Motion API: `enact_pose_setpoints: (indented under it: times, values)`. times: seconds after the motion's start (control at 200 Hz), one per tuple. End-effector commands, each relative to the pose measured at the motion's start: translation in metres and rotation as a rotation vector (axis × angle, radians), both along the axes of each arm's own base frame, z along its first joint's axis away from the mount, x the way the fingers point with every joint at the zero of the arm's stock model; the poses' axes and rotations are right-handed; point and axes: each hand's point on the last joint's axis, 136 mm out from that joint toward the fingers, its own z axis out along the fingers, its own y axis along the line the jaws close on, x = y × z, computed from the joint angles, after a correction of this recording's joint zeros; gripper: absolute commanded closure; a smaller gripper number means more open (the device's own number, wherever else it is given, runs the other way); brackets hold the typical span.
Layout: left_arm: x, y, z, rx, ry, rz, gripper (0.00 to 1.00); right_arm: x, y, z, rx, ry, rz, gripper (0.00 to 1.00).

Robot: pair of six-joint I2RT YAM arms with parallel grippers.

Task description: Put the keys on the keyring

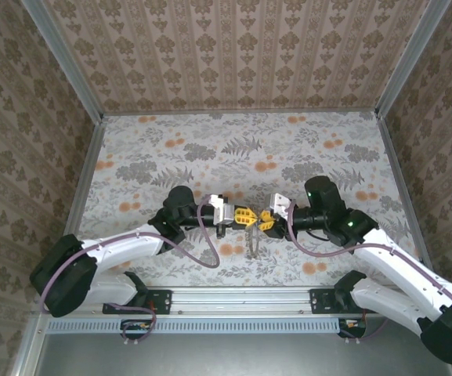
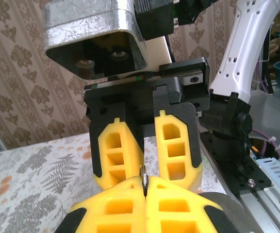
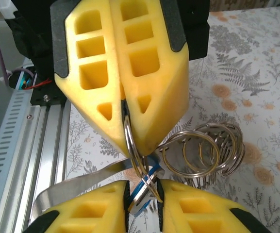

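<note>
Meeting tip to tip above the floral surface [image 1: 210, 149], only the left of the two end effectors gripped.
The left end effector [image 1: 247, 215] was clamped on the keyring [image 1: 253, 243], which dangled below; the right end effector [image 1: 263, 219] was open around the blue key [image 3: 142, 187].

No words, labels, brand marks, numbers or signs can be read in any view.
</note>
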Motion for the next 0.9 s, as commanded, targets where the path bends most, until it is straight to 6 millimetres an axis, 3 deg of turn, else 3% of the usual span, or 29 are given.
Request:
enact_pose_setpoints:
  times: [0.0,0.25,0.63,0.895]
  values:
    - [-0.007,0.000,0.016,-0.069,-0.030,-0.026,1.00,-0.003,-0.003,0.017,0.047,-0.050,-0.006,0.75]
    - [-0.010,0.001,0.014,-0.065,-0.024,-0.031,1.00,-0.001,-0.013,0.027,0.030,-0.147,-0.044,0.72]
    - [-0.013,-0.004,0.021,-0.071,-0.021,-0.059,1.00,-0.001,0.004,0.031,0.081,-0.110,0.044,0.74]
    - [-0.011,-0.006,0.019,-0.070,-0.011,-0.060,1.00,-0.001,0.008,0.037,0.103,-0.119,0.067,0.81]
